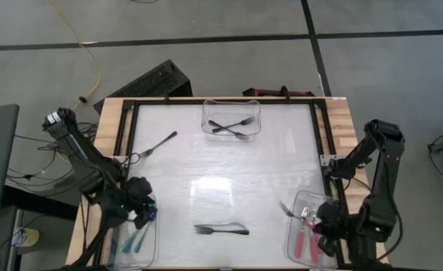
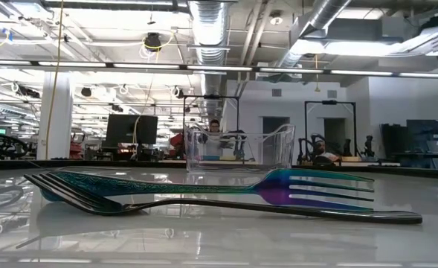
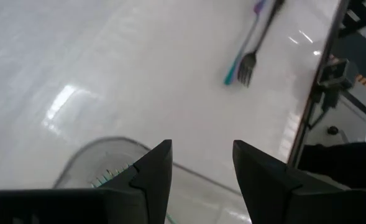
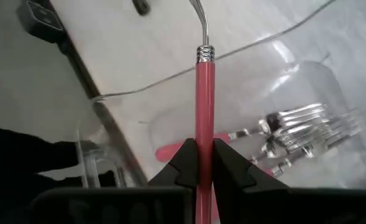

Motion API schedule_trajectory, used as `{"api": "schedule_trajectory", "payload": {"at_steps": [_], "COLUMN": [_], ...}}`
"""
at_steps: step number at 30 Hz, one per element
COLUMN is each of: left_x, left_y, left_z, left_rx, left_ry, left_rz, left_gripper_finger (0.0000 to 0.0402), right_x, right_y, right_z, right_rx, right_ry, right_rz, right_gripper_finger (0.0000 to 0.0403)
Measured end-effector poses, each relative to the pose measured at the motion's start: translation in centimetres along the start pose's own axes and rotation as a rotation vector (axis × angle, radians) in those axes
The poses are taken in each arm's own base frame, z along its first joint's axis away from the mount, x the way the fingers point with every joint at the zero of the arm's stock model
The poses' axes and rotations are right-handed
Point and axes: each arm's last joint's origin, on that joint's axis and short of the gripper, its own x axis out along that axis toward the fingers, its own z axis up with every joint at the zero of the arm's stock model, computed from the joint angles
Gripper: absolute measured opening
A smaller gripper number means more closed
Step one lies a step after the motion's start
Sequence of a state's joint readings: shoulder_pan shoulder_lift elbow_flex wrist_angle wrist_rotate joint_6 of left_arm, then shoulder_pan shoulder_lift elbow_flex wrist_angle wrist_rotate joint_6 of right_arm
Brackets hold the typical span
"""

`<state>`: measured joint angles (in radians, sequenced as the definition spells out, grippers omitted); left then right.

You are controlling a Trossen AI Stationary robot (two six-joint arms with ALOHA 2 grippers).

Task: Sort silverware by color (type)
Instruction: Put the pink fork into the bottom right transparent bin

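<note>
White table [image 1: 229,162] carries three clear bins [image 1: 232,118] and loose forks [image 1: 221,229].

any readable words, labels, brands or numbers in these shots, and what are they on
None can be read.
Silverware: embossed pattern on the handles, no lettering.
Clear bins: no labels.
Red-handled utensil held in the right gripper: no marking.
Monitors in the room behind: screens too small and dark to read.

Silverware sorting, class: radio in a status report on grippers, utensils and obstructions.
Left gripper open, empty, above teal bin. Right gripper shut on red-handled utensil over red bin. Three forks loose on table. Nothing blocking.
</note>
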<state>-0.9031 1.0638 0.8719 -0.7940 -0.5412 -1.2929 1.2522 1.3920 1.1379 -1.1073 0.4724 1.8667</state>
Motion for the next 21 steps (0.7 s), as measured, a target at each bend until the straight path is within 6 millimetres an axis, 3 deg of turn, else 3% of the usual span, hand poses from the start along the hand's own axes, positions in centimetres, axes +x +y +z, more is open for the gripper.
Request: {"api": "schedule_trajectory", "payload": {"at_steps": [13,17,21], "left_x": [2.0,2.5,2.9], "left_y": [1.1,1.5,1.8], "left_z": [3.8,5.2,6.7], "left_rx": [-0.065,-0.086,-0.098], "left_ry": [-0.016,-0.037,-0.08], "left_rz": [0.03,0.019,0.0], "left_gripper_finger": [0.0153,0.0153,0.0153], "right_x": [-6.4,-6.6,-6.2], "right_y": [-1.6,-1.8,-1.6], "right_z": [-0.6,-1.1,-0.7], "right_rx": [0.041,0.046,0.082], "right_ry": [0.187,0.346,0.371], "right_rz": [-0.167,-0.256,-0.291], "right_gripper_finger": [0.0048,0.0048,0.0048]}}
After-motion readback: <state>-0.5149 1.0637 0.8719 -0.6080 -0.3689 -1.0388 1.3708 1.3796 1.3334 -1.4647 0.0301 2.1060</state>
